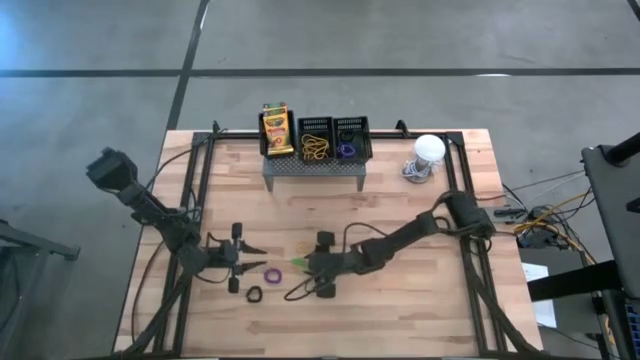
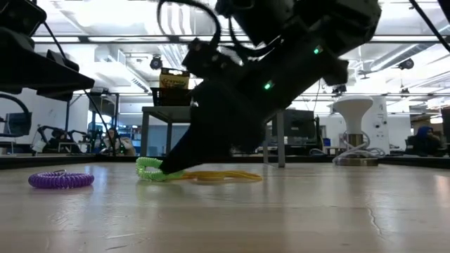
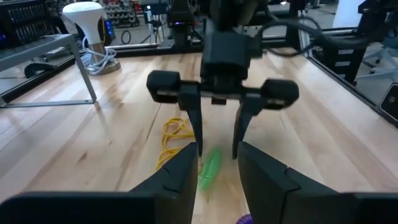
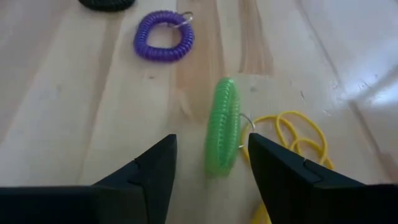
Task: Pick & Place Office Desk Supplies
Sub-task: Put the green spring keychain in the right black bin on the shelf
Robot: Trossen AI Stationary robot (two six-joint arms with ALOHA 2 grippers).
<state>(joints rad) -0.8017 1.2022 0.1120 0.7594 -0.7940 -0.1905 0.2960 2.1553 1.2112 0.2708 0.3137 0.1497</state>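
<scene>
Lying on the wooden tabletop (image 1: 420, 300) near its middle, a green coil loop (image 4: 224, 134) sits between the spread fingers of my right hand (image 4: 208, 168), which stands open around it without gripping. A yellow coil loop (image 4: 298, 140) lies touching the green one on one side; a purple coil loop (image 4: 163, 43) rests a little apart, and a black loop (image 1: 254, 293) lies beyond it toward the table's front edge. My left hand (image 1: 258, 251) hovers low just across from the right, fingers parted and holding nothing, pointed at the green loop. At the far edge, three black mesh bins (image 1: 315, 138) stand on a grey perforated stand (image 1: 314, 168): one holds a crayon box (image 1: 276, 128), the middle one yellow loops, the third a purple one. A white ball-like object (image 1: 428, 150) with a cable sits beside the stand.
</scene>
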